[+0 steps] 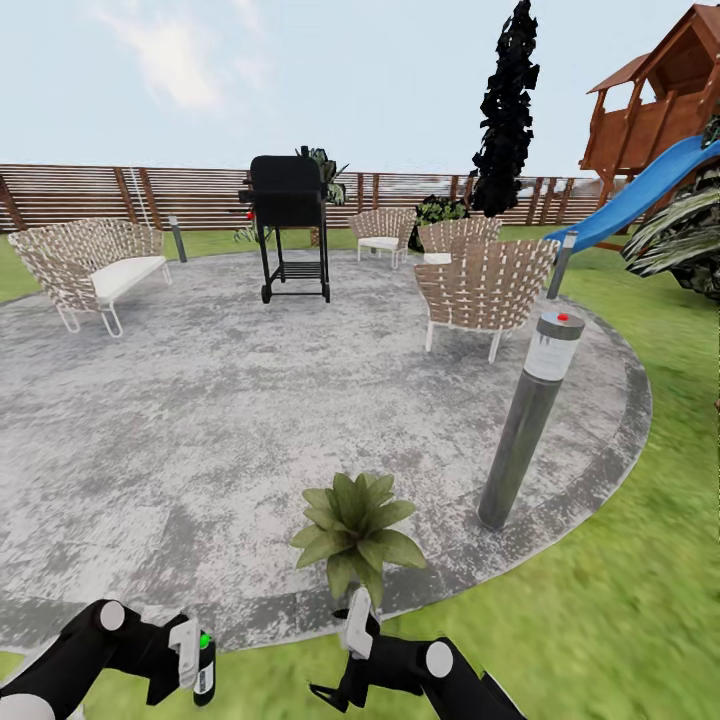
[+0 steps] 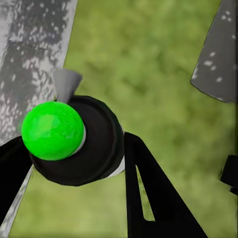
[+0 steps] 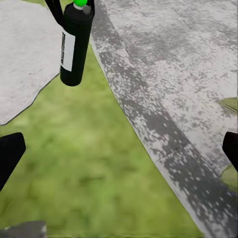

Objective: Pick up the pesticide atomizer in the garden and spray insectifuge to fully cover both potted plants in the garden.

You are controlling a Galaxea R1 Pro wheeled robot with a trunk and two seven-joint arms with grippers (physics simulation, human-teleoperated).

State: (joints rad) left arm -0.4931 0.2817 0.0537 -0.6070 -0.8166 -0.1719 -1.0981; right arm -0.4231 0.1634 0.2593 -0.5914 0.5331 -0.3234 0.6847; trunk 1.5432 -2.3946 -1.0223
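My left gripper [image 1: 198, 672] is shut on the pesticide atomizer [image 1: 204, 662], a dark bottle with a white label and a green button on top, held low over the lawn at the paved round's near edge. From the left wrist the green button [image 2: 52, 130] and black cap sit between the black fingers [image 2: 148, 193]. The right wrist view catches the bottle [image 3: 74, 44] hanging upright above the grass. One potted plant [image 1: 355, 530], a low rosette of pointed green leaves, stands on the paving just ahead of my right gripper [image 1: 332, 694]. That gripper [image 3: 119, 153] is open and holds nothing.
A grey bollard light [image 1: 525, 420] leans just right of the plant. Farther off on the paved round [image 1: 200, 400] are a black grill [image 1: 288, 225], wicker chairs [image 1: 490, 285] and a wicker sofa [image 1: 85, 262]. A blue slide [image 1: 640, 195] and the slatted fence [image 1: 80, 195] lie beyond.
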